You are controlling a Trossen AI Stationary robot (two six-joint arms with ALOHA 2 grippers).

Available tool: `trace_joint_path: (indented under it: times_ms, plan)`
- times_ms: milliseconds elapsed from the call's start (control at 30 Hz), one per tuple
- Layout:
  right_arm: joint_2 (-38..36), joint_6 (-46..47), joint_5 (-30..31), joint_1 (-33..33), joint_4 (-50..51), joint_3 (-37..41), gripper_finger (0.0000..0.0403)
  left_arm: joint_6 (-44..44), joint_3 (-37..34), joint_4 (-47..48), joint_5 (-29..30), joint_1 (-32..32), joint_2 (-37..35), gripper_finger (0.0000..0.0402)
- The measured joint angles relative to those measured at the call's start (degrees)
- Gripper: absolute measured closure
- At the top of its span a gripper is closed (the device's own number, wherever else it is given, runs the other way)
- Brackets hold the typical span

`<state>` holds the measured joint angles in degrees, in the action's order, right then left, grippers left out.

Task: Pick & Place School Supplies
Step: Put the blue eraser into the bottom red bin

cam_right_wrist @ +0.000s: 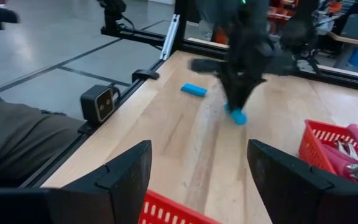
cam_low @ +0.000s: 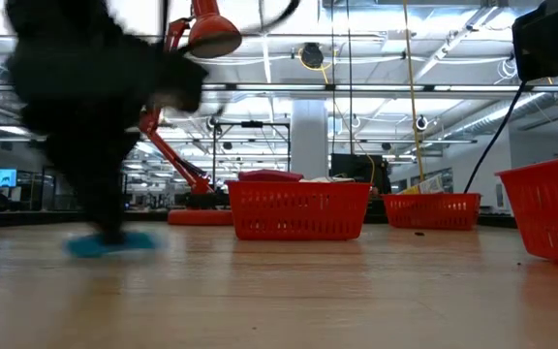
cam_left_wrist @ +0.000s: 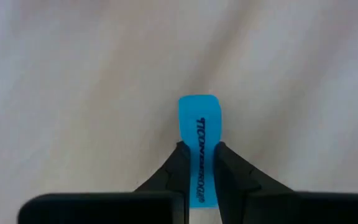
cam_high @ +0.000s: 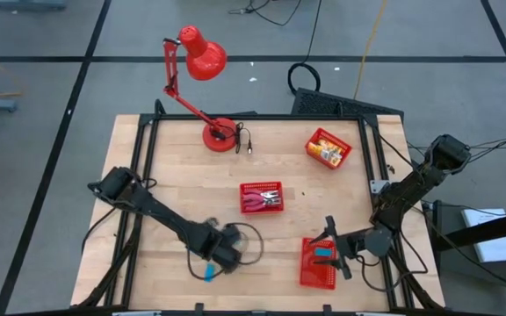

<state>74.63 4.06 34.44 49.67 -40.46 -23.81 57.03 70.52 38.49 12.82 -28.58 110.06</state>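
My left gripper (cam_left_wrist: 199,163) is shut on a small blue block (cam_left_wrist: 199,121) with dark lettering, over the near middle of the table (cam_high: 178,189). The low view shows that block (cam_low: 109,243) under the blurred gripper. A second blue block (cam_right_wrist: 194,89) lies flat on the table beyond it, and one blue block (cam_high: 211,272) shows beside the left gripper (cam_high: 220,256) from above. My right gripper (cam_right_wrist: 197,180) is open over the near right red basket (cam_high: 306,279), which holds a blue block (cam_high: 325,253). My left gripper pinches the blue block between its two fingers (cam_left_wrist: 178,165), which sit on its two long sides (cam_left_wrist: 199,146) toward one end. The fingers come from above, pointing down. The block's free end (cam_right_wrist: 238,117) sticks out past the fingertips, at or just above the table top; which, I cannot tell.
A red basket (cam_high: 275,187) in the table's middle holds red-handled tools (cam_right_wrist: 347,146). Another red basket (cam_high: 314,140) at the far right holds yellow-and-white packets. A red desk lamp (cam_high: 205,54) stands on its base (cam_high: 220,136) at the far edge. Black frame rails (cam_high: 143,175) border the table.
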Motion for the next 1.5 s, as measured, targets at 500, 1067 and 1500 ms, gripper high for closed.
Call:
trace_joint_path:
  times_ms: [500,1067,1500]
  plan:
    - [2.07,-8.76,-9.79,-6.99,-17.08,0.43,0.0149,-38.89,8.32,-29.83,13.67,4.03,-1.04,0.0363]
    - [12.00,-9.14,-19.84,-19.83,-49.03,8.48,0.0149,-59.15,-3.85,-70.03,12.20,6.77,-1.15,0.0399]
    - [12.00,-7.31,-20.80,-20.17,-45.34,8.37,0.0149,-56.12,-4.00,-59.06,12.48,7.57,-2.34,0.0400]
